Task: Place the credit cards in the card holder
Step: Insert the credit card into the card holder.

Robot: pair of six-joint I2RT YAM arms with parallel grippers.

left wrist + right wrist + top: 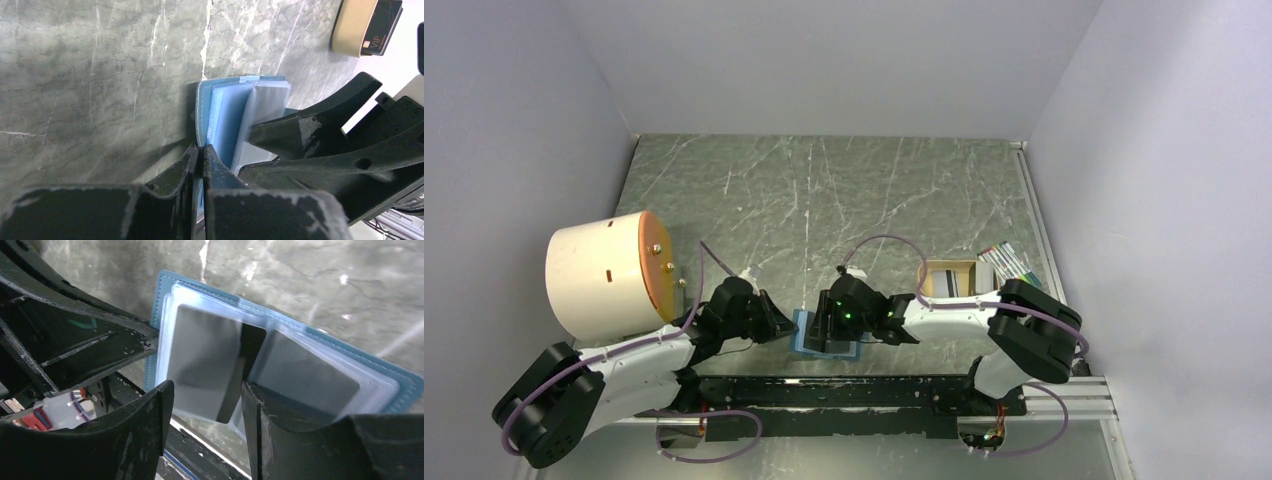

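left gripper point(200, 151) is pinching the left edge of the wallet point(225, 112); fingers pressed together on the blue cover, nothing else between them; the clamped flap is standing up on edge in the left wrist view, clear sleeves fanning out to its right

wallet is lying open on the marble table point(824, 190), at the near edge just ahead of the black base rail, between the two arms; from above it is mostly covered by the grippers, only blue corners peeking out

right gripper point(207, 390) is hanging over the open wallet from the right; fingers standing apart at card width, one on each long edge of the card point(205, 357); looks clamped on it across the short side; actual contact is hidden behind the fingertips

card is dark grey with a darker stripe along one side; far end is sitting over the left clear pocket; can't tell whether it is inside the sleeve or lying on top; near end is sticking out toward the camera between the fingers

remaining cards point(946, 282) are lying in the tan tray point(923, 280), well to the right of the wallet; one pale with a dark stripe from above, left wrist view showing a dark one marked VIP; markers point(1009, 262) are lying just right of the tray; a big cream drum point(604, 278) is sitting on its side at far left
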